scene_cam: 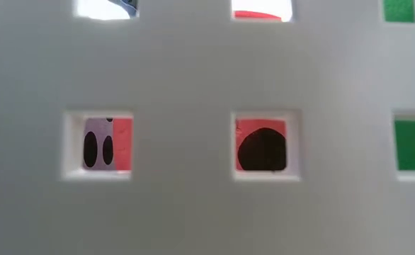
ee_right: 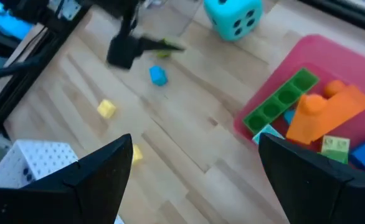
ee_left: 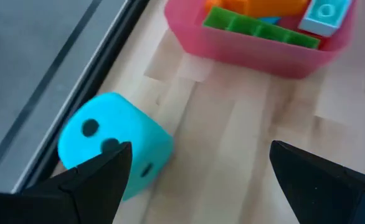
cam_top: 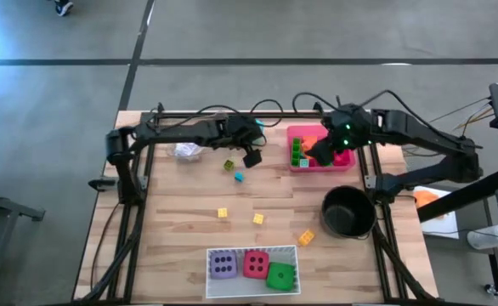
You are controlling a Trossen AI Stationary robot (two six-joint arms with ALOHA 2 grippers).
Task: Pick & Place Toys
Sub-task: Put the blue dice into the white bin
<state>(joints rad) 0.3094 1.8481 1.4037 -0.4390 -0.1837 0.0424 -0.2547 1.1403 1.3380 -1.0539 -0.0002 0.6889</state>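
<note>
A teal soft die (ee_left: 114, 143) rests on the wood by the table's far edge, just beside my left gripper (ee_left: 201, 180), which hovers open above the table (cam_top: 251, 155). My right gripper (ee_right: 204, 180) hangs open and empty over the near-left side of the pink tray (cam_top: 317, 161). That tray (ee_right: 307, 106) holds green, orange and blue blocks. Purple (cam_top: 223, 265), red (cam_top: 256, 263) and green (cam_top: 280, 275) dice sit in a white tray (cam_top: 253, 250) at the near edge. Small blocks lie loose: blue (ee_right: 158, 75), yellow (cam_top: 223, 212), yellow (cam_top: 258, 218), orange (cam_top: 306, 238).
A black round pot (cam_top: 348, 211) stands near the right edge. A white crumpled thing (cam_top: 187, 150) lies at the far left. The white tray's perforated wall (scene_cam: 193, 71) fills the low view. Bare wood lies between the loose blocks and the pink tray.
</note>
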